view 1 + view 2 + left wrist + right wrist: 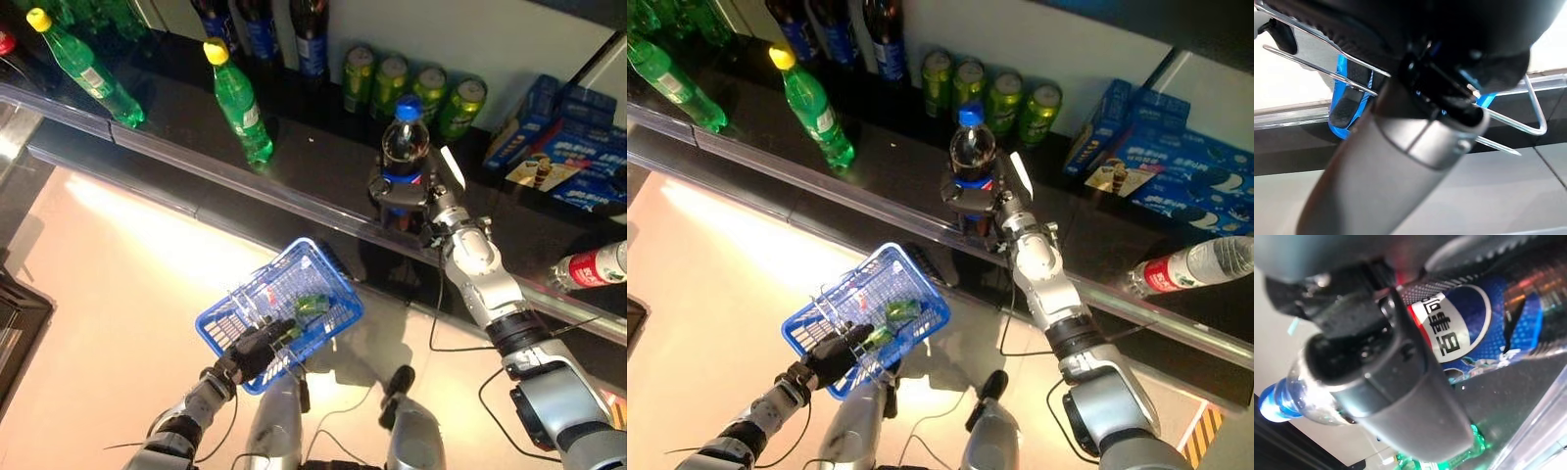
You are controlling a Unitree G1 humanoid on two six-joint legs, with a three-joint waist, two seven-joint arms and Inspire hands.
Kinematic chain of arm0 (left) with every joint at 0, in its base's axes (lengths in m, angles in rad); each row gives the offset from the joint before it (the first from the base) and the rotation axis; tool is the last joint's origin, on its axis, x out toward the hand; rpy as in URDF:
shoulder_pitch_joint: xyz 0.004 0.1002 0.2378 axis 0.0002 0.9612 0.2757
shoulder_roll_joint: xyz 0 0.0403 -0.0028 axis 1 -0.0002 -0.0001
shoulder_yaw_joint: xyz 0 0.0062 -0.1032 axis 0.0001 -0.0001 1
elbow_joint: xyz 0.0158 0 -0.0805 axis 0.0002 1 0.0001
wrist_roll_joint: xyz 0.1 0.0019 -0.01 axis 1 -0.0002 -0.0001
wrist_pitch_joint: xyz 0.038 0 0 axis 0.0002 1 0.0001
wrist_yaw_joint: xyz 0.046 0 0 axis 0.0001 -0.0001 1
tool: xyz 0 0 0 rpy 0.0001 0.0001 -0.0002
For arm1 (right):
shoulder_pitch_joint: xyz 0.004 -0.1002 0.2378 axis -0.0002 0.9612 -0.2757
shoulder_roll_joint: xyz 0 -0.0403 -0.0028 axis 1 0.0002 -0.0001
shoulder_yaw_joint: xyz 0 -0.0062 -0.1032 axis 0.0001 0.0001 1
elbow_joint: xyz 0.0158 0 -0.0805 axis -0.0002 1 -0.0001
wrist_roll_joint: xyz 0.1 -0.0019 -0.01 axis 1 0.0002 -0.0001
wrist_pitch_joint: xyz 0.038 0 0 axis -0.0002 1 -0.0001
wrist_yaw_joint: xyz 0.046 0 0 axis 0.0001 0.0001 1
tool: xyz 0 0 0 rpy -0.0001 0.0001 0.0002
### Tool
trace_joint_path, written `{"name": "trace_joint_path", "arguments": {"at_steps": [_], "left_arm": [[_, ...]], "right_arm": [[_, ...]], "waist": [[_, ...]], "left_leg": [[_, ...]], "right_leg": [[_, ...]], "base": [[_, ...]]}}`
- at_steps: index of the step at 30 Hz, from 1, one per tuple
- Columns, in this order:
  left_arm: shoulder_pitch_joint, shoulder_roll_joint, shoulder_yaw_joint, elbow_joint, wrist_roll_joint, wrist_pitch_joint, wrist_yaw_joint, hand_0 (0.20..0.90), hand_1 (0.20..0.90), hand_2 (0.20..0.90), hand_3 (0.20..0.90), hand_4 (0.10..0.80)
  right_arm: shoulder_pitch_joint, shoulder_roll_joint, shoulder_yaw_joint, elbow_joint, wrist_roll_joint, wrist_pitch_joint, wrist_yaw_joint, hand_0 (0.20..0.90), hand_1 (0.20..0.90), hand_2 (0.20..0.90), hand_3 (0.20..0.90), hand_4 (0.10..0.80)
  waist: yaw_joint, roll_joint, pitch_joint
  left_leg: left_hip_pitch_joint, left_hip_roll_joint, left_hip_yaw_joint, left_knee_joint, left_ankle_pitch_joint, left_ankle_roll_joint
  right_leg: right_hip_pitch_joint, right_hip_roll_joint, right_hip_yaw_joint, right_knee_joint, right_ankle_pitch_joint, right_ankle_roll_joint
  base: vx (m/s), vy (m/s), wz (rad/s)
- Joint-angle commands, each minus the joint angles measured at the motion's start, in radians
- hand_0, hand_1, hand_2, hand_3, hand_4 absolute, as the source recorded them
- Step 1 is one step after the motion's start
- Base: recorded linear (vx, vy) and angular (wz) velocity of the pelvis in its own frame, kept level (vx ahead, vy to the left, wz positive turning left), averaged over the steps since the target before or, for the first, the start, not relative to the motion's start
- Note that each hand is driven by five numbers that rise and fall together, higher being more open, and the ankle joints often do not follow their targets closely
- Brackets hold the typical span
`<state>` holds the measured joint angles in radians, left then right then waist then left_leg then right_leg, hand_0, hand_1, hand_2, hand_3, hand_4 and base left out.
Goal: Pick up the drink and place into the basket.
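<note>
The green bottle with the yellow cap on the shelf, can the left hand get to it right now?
Probably not: the left hand is curled round the blue basket's wire handle, down below the shelf; the green bottle stands unblocked.

Both robot hands [257,348] [407,196] curled shut

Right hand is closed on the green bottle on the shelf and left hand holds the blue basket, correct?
Not quite. The right hand is closed on the cola bottle with a blue cap, not a green one, as the right wrist view shows. The left hand does hold the blue basket.
</note>
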<state>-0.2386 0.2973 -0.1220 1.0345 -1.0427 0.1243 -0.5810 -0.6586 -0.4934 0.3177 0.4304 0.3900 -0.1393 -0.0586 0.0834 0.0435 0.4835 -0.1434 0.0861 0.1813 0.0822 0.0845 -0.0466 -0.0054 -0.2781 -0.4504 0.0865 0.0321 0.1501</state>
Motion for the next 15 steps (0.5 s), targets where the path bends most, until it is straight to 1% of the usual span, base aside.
{"name": "trace_joint_path", "arguments": {"at_steps": [1,6,9,12,15], "left_arm": [[0.145,0.002,-0.054,-0.097,0.0,-0.012,-0.105,0.3,0.3,0.3,0.2,0.1],[0.173,-0.01,-0.026,-0.135,0.0,-0.043,-0.115,0.3,0.3,0.3,0.2,0.1],[0.189,-0.02,-0.009,-0.166,-0.003,-0.062,-0.119,0.3,0.3,0.3,0.2,0.1],[0.198,-0.025,0.002,-0.189,-0.012,-0.081,-0.128,0.3,0.3,0.3,0.2,0.1],[0.197,-0.027,0.011,-0.215,-0.025,-0.091,-0.142,0.3,0.3,0.3,0.2,0.1]], "right_arm": [[-0.022,0.001,-0.049,-0.167,-0.033,-0.109,0.033,0.3,0.3,0.3,0.2,0.1],[0.064,0.008,-0.067,-0.226,-0.042,-0.111,0.046,0.3,0.3,0.3,0.2,0.1],[0.117,0.009,-0.076,-0.256,-0.043,-0.116,0.053,0.3,0.3,0.3,0.2,0.1],[0.14,0.002,-0.084,-0.278,-0.034,-0.114,0.066,0.3,0.3,0.3,0.2,0.1],[0.158,-0.003,-0.088,-0.299,-0.027,-0.117,0.077,0.3,0.3,0.3,0.2,0.1]], "waist": [[0.035,-0.025,-0.176],[0.046,-0.04,-0.241],[0.06,-0.048,-0.288],[0.069,-0.051,-0.316],[0.072,-0.051,-0.328]], "left_leg": [[0.101,-0.008,0.053,-0.083,-0.033,-0.008],[0.156,-0.004,0.052,-0.149,-0.012,-0.019],[0.173,0.001,0.05,-0.169,-0.008,-0.026],[0.183,0.001,0.045,-0.169,-0.014,-0.028],[0.192,0.0,0.04,-0.169,-0.017,-0.027]], "right_leg": [[-0.039,0.027,0.039,-0.02,0.048,0.003],[0.024,0.045,0.009,-0.062,0.049,0.002],[0.069,0.061,-0.024,-0.085,0.041,-0.005],[0.096,0.071,-0.042,-0.097,0.031,-0.012],[0.11,0.074,-0.048,-0.098,0.024,-0.016]], "base": [[0.02,0.018,0.08],[0.093,-0.01,0.06],[0.089,-0.037,0.18],[0.045,-0.024,0.24],[0.01,-0.006,0.04]]}}
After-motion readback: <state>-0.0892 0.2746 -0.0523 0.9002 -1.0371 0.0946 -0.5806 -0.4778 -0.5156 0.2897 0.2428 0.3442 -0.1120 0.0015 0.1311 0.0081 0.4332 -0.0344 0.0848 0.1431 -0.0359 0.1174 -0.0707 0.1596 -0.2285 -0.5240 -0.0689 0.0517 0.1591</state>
